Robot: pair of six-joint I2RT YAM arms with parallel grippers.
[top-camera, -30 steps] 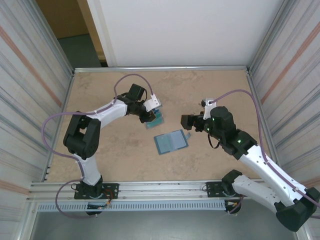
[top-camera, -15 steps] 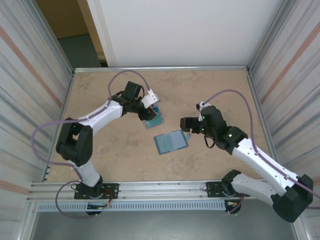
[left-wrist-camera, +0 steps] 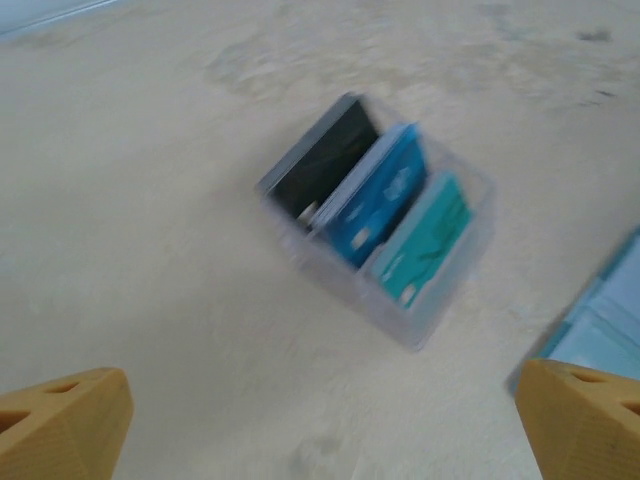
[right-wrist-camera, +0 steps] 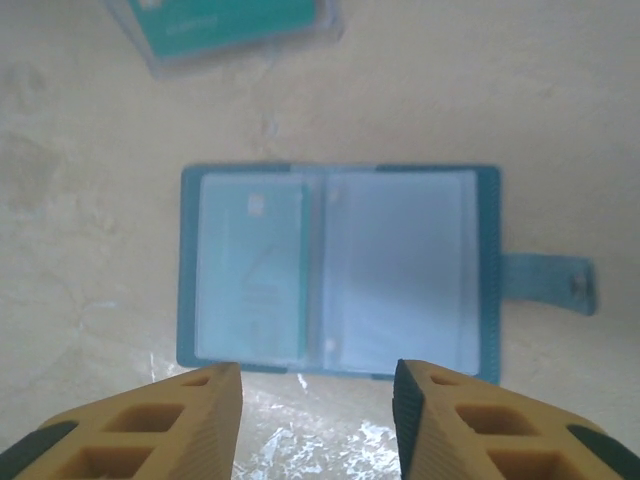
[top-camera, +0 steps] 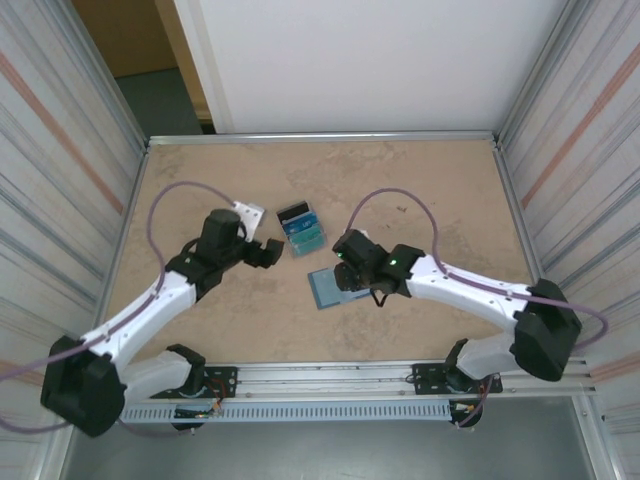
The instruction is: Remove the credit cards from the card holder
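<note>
R tool [right-wrist-camera: 317,390] over card holder [right-wrist-camera: 340,270]; L tool [left-wrist-camera: 320,425] spread wide.

The card holder [right-wrist-camera: 335,270] lay open and flat, teal-blue at its edges, with paler grey-blue clear pockets inside and its strap tab stretched out to one side. Just beyond it, apart from it, three credit cards [left-wrist-camera: 365,200], black, blue and teal-green, stood one behind another within a clear box [left-wrist-camera: 440,300].

boxed credit cards [left-wrist-camera: 378,205], card holder [left-wrist-camera: 600,325] near
</note>
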